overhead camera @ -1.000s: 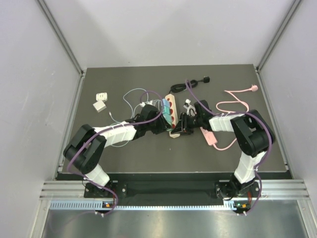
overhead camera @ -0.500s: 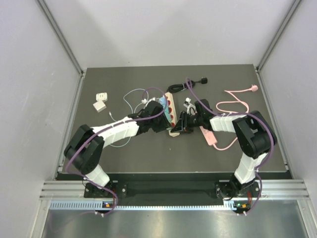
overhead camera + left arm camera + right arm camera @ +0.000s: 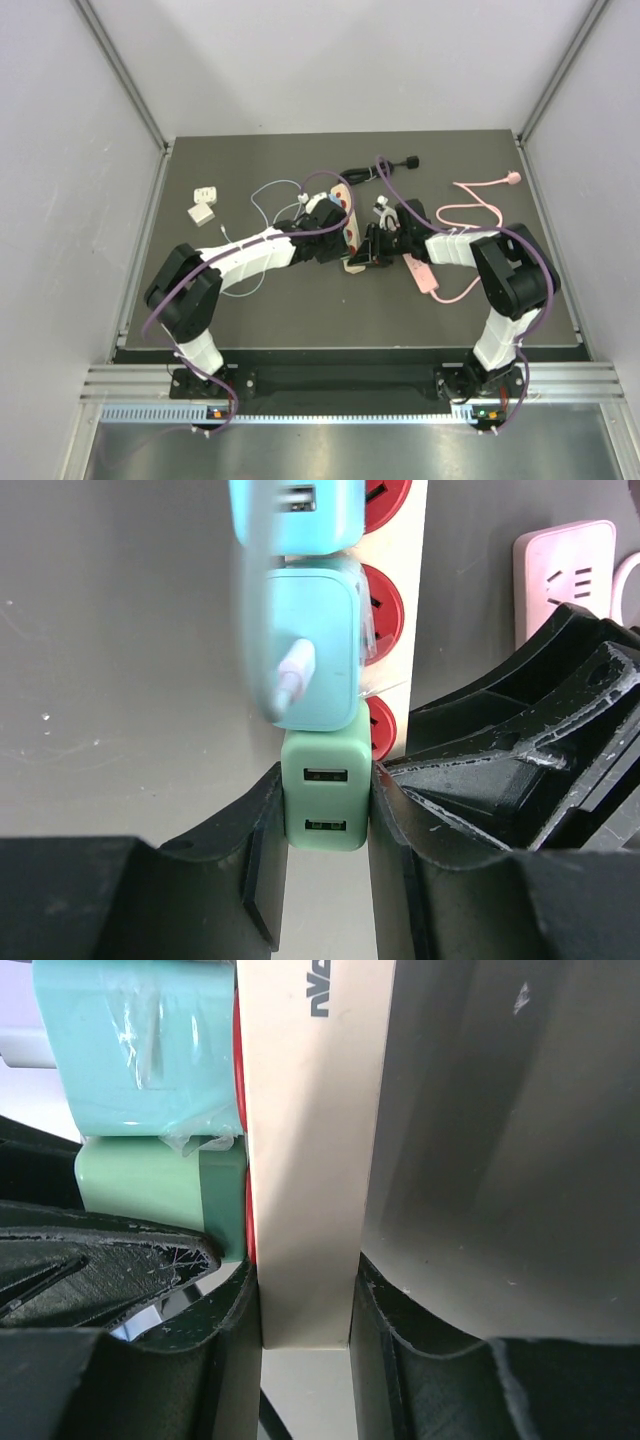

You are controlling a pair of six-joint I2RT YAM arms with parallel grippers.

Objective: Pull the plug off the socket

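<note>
A: Where was the green plug [image 3: 324, 798] at that moment?

B: It was in the end socket of the cream power strip [image 3: 308, 1110], at the strip's near end, close to the middle of the table [image 3: 300, 310]. In the right wrist view its back lay flat against the strip's face.

A: And the left gripper [image 3: 326, 780]?

B: It was clamped on the plug. One finger [image 3: 255, 850] touched each side of the plug's body, and the two USB ports faced the camera.

A: What sat beside the plug?

B: A light blue adapter [image 3: 312, 630] touched it at 12 o'clock, with a pale cable [image 3: 292, 670] coming out of its face. A second blue adapter [image 3: 297, 515] sat beyond that one, also toward 12 o'clock.

A: What about the right gripper [image 3: 305, 1295]?

B: It pinched the strip through its thickness at that same end, with its fingers [image 3: 400, 1360] pressed on the socket face and the back. In the left wrist view its black body showed at 3 o'clock of the plug, just beside it.

A: Was anything else on the table?

B: A pink power strip [image 3: 421, 273] lay at 4 o'clock from the cream one, and a pink cable [image 3: 512, 179] ran off toward 2 o'clock. A black cord [image 3: 385, 166] lay at 1 o'clock. Two white adapters [image 3: 205, 194] sat toward 9 o'clock, well apart from the strip.
</note>
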